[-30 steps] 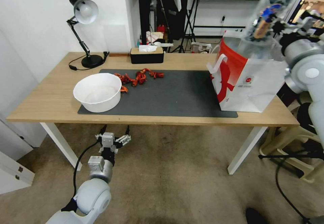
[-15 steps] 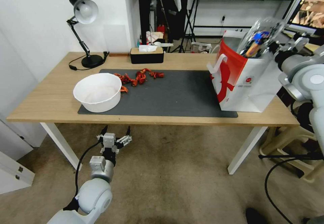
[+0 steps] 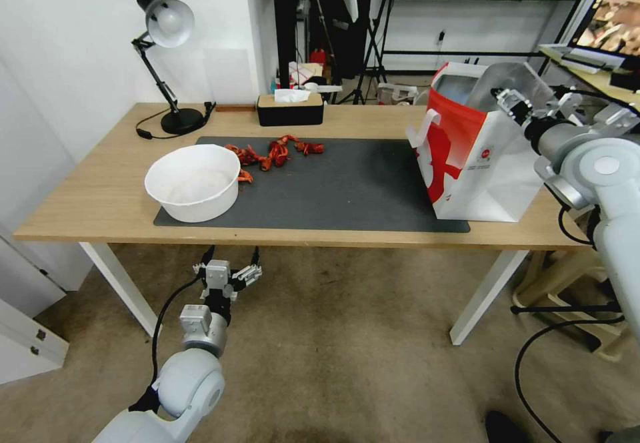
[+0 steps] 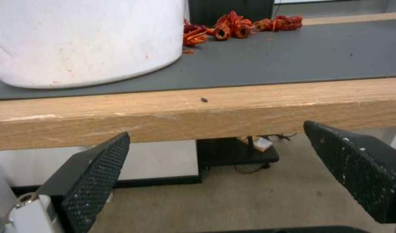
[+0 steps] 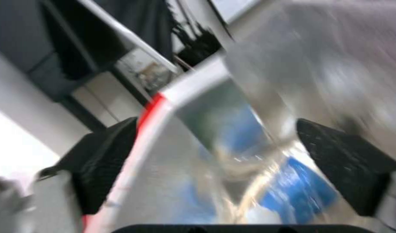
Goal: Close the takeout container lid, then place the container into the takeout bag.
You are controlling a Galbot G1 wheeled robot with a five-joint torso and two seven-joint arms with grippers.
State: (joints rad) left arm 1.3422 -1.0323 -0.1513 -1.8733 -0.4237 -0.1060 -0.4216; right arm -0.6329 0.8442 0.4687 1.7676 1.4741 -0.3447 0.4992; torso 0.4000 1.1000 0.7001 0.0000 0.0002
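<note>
The takeout bag (image 3: pixel 480 163), red and white with white handles, stands on the right end of the table. My right gripper (image 3: pixel 508 100) hovers at its open mouth, over the far right rim. In the right wrist view this gripper (image 5: pixel 215 129) is open above the bag's red-edged rim (image 5: pixel 151 108) and foil lining. Down inside lies a blurred clear shape with blue patches, the takeout container (image 5: pixel 271 184). Whether the lid is closed cannot be made out. My left gripper (image 3: pixel 227 273) is parked open below the table's front edge, and is also seen from the left wrist (image 4: pixel 215 132).
A large white bowl (image 3: pixel 193 181) sits on the left of a dark mat (image 3: pixel 347 189), with red-orange scraps (image 3: pixel 273 151) behind it. A desk lamp (image 3: pixel 167 63) and a tissue box (image 3: pixel 290 108) stand along the back. A chair and cables are to the right of the table.
My right gripper has come down from above the bag to its mouth. The container it held up earlier is now out of its fingers and down in the bag. The left arm stayed put.
</note>
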